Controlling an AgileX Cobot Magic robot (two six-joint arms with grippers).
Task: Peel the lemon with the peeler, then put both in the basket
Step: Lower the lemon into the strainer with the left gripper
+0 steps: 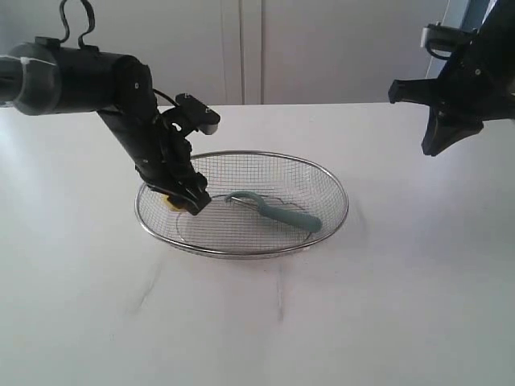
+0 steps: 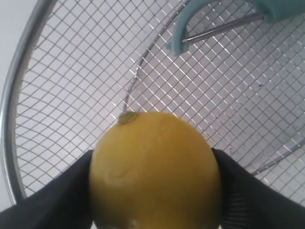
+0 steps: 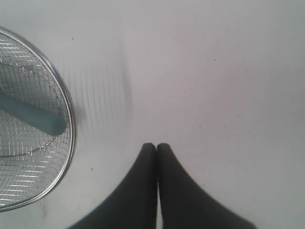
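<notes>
Left claw [image 1: 190,201] clamped on lemon [image 2: 155,171], low inside basket [image 1: 347,205], mesh floor right under it. Peeler [image 1: 282,213] lies just ahead of its tips. Right claw [image 3: 157,149] pressed together, empty, well off over bench [image 1: 402,314].

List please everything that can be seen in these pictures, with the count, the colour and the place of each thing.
basket: one, silver wire mesh with a shiny rim, in the middle of the scene.
peeler: one, pale teal handle, lying inside the basket.
lemon: one, yellow, in the left part of the basket, gripped from both sides.
table: one, white, under everything.
left gripper: one, black, shut on the lemon, reaching down into the basket.
right gripper: one, black, shut and empty, raised above the table to the right of the basket.
</notes>
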